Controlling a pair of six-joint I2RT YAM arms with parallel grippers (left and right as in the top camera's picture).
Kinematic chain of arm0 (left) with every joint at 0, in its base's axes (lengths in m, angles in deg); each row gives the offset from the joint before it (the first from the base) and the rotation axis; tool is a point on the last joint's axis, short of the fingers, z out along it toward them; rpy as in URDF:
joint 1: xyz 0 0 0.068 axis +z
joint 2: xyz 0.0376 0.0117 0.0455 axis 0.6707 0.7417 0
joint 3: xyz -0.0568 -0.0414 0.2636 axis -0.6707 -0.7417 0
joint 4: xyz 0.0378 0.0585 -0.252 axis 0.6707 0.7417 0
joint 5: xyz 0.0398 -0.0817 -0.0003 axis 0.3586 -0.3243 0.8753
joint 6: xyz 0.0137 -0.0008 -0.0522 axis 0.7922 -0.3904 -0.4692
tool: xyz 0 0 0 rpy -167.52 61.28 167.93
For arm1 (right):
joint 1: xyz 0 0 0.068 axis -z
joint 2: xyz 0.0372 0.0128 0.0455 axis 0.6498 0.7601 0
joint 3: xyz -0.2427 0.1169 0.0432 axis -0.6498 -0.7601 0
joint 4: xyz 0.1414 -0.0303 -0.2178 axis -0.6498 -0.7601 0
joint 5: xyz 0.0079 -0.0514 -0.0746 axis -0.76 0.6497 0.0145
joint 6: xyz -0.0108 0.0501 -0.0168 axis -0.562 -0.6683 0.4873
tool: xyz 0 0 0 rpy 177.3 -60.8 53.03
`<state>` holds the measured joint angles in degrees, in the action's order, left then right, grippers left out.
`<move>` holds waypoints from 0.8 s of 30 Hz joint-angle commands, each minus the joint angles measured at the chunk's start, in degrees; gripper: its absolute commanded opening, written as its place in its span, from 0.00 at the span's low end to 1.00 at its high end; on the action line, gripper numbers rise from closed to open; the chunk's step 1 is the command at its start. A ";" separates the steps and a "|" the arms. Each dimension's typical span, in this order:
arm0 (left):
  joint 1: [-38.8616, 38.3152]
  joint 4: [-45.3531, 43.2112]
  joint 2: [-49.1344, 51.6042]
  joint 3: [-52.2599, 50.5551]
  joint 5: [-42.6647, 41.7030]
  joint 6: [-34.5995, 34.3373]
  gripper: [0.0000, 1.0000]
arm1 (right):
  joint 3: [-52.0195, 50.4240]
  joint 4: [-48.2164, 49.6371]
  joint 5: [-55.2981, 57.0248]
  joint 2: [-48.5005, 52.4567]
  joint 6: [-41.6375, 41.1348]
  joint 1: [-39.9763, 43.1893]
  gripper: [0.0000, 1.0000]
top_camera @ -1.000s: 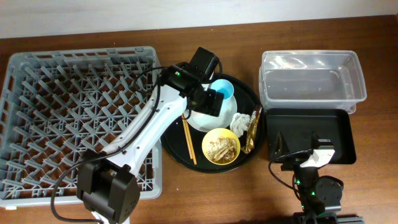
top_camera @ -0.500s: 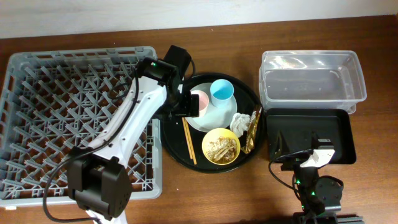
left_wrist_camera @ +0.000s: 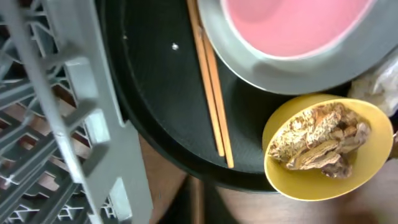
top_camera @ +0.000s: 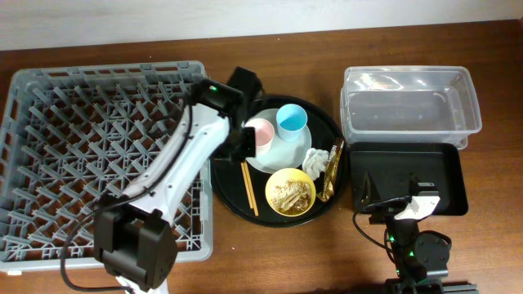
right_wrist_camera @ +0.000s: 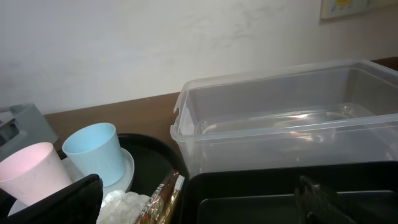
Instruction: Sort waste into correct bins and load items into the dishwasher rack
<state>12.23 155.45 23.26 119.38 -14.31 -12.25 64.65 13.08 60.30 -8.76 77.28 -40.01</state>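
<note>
On the round black tray (top_camera: 231,193) stand a pink cup (top_camera: 261,131) and a light-blue cup (top_camera: 292,120) on a pale plate (top_camera: 282,153). Beside them lie a white napkin (top_camera: 316,159), a gold wrapper (top_camera: 331,171), chopsticks (top_camera: 249,186) and a yellow bowl (top_camera: 291,193) of beige scraps (left_wrist_camera: 323,140). My left gripper (top_camera: 238,145) hangs shut at the tray's left rim, just left of the pink cup, with nothing seen in it. The grey rack (top_camera: 98,155) fills the left. My right gripper (right_wrist_camera: 199,208) stands wide open over the black bin (top_camera: 409,175), in front of the clear tub (top_camera: 409,106).
The round tray's left rim lies close against the rack's right wall (left_wrist_camera: 81,124). The clear tub and the black bin touch each other at the right. Bare wooden table (top_camera: 270,261) shows along the front edge and between tray and bins.
My left arm has swung left from over the blue cup and plate to the tray's left rim, uncovering the pink cup, and its gripper has shut. The right arm has not moved.
</note>
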 commanded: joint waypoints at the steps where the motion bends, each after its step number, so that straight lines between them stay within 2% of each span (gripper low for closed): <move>1: -5.09 0.07 0.11 -0.57 5.01 -2.29 0.00 | -0.26 -0.26 -0.33 0.09 0.35 0.26 0.99; 6: -11.37 0.31 0.11 -2.45 9.92 -9.14 0.01 | -0.26 -0.26 -0.33 0.09 0.35 0.26 0.99; 9: -12.39 0.81 0.11 -4.55 10.62 -13.40 0.00 | -0.26 -0.26 -0.33 0.09 0.35 0.26 0.99; 15: -11.63 -3.85 0.11 -11.63 10.78 -13.97 0.00 | -0.26 -0.24 -0.33 0.09 0.35 0.26 0.99; 17: -10.54 -7.63 0.11 -12.26 10.19 -14.14 0.00 | -0.26 -0.26 -0.33 0.09 0.35 0.26 0.99; 21: -10.34 -8.87 0.11 -12.63 9.99 -14.16 0.01 | -0.26 -0.26 -0.33 0.09 0.35 0.26 0.98; 24: -9.62 -10.62 0.11 -13.68 7.89 -14.19 0.09 | -0.26 -0.26 -0.33 0.09 0.35 0.26 0.99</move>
<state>1.83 146.30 23.29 107.12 -4.95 -25.65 64.65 13.08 60.30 -8.72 77.28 -40.01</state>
